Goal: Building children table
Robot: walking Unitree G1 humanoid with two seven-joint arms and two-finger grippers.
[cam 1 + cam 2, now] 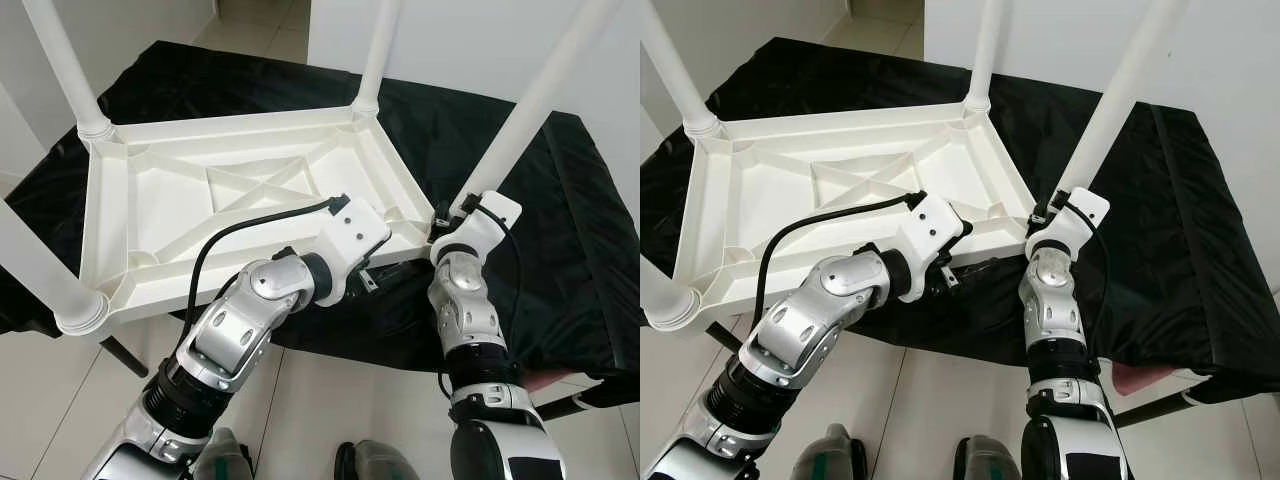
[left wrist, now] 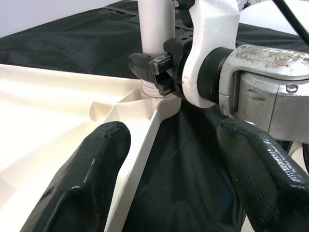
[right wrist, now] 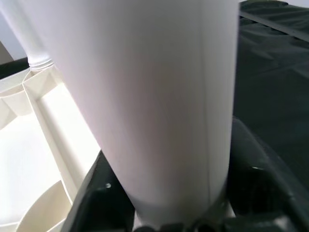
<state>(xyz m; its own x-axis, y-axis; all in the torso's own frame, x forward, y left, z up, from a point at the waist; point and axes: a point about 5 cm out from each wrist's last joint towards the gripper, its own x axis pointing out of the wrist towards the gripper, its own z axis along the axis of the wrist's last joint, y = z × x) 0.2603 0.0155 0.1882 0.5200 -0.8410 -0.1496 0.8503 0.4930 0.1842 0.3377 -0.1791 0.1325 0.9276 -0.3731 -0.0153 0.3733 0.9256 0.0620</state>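
Note:
A white plastic children's table [image 1: 240,200] lies upside down on a black cloth, with its legs pointing up. My right gripper [image 1: 445,215] is shut on the near-right leg [image 1: 520,130] just above its socket at the table's corner. In the right wrist view that leg [image 3: 154,96] stands between the black fingers [image 3: 263,183]. My left gripper [image 2: 169,154] is open at the table's near rim [image 2: 145,130], which runs between its two fingers, a short way left of that corner. The other legs [image 1: 65,70] [image 1: 378,50] [image 1: 40,270] stand in their corner sockets.
The black cloth [image 1: 560,250] covers a low support that reaches a white wall at the back. Its dark frame leg [image 1: 125,355] shows below the near-left corner. Pale floor tiles and my feet [image 1: 380,462] are below.

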